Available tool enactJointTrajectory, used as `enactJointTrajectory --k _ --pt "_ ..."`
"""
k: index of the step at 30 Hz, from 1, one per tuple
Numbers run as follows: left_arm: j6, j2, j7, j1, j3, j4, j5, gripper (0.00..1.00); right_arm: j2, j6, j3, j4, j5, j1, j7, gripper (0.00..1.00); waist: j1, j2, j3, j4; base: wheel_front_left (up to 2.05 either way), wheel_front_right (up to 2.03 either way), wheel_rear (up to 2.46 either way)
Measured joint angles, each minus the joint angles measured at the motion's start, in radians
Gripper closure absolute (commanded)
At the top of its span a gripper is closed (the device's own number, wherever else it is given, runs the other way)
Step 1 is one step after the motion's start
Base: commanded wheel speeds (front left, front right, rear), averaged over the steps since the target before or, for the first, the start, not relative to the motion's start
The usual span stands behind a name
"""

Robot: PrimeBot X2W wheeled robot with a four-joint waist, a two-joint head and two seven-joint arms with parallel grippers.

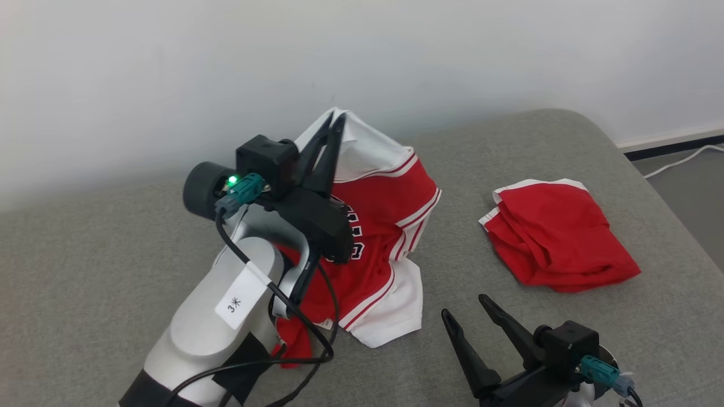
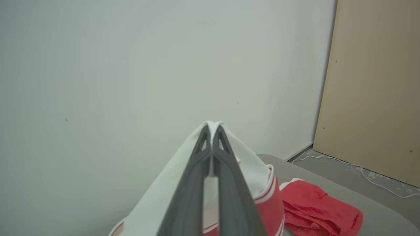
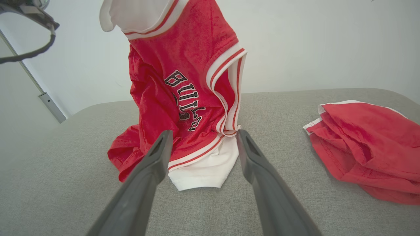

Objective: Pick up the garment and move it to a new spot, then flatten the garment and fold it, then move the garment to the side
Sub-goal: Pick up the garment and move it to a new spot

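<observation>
A grey padded surface (image 1: 85, 271) meets a plain white wall (image 1: 169, 68). Nearest, the right tool (image 1: 462, 304) hovers with its fingers apart and empty, pointed at the hem, likely ready for a second hold. Beyond it, the red and white jersey (image 1: 390, 226) hangs from the left tool (image 1: 337, 117), which is clamped on its white edge. The lift suits carrying, though the hem trails on the surface. A folded red garment (image 1: 557, 237) lies apart on the right

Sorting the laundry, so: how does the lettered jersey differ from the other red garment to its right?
The jersey hangs from the shut left gripper by its white top, hem resting on the grey surface; the red garment lies bunched, untouched. The jersey carries black lettering and broad white panels; the red garment is plain red with white trim. Both are red and white.
</observation>
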Motion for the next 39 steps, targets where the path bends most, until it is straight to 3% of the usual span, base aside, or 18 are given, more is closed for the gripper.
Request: enactJointTrajectory --k 6,17,18,19,27,36,39 --pt "-0.043 -0.007 0.001 -0.013 -0.064 -0.034 -0.025 1.0 0.002 0.004 0.01 0.006 0.0 0.0 0.0 0.0 0.0 0.0 -0.003 -0.04 0.0 0.0 0.0" --pt "-0.02 -0.003 0.009 0.002 -0.362 -0.099 -0.234 1.0 0.0 0.006 0.012 0.013 0.0 -0.005 -0.001 0.0 0.0 0.0 0.018 -0.086 0.0 0.0 0.0" --pt "-0.014 -0.004 0.01 0.002 -0.376 -0.094 -0.251 0.64 0.0 0.006 0.015 0.014 0.0 -0.007 -0.001 0.0 0.0 0.0 0.021 -0.087 0.0 0.0 0.0" --pt "-0.014 -0.003 0.01 0.002 -0.385 -0.089 -0.268 0.0 0.0 0.01 0.016 0.015 0.0 -0.009 -0.001 0.0 0.0 0.0 0.023 -0.088 0.0 0.0 0.0" --pt "-0.016 -0.002 0.02 0.003 -0.43 -0.08 -0.404 0.0 -0.004 0.004 -0.008 0.016 0.0 -0.007 -0.011 0.0 0.0 0.0 0.036 -0.068 0.0 0.0 0.0" --pt "-0.005 -0.002 0.012 0.002 -0.351 0.024 -0.438 0.0 -0.005 0.002 -0.016 0.017 0.0 -0.005 -0.023 0.0 0.0 0.0 0.034 -0.015 0.0 0.0 0.0" --pt "0.003 0.028 0.01 0.013 -0.333 0.043 -0.438 0.0 -0.005 -0.006 -0.022 0.017 0.0 0.0 -0.025 0.0 0.0 0.0 0.03 0.009 0.0 0.0 0.0"
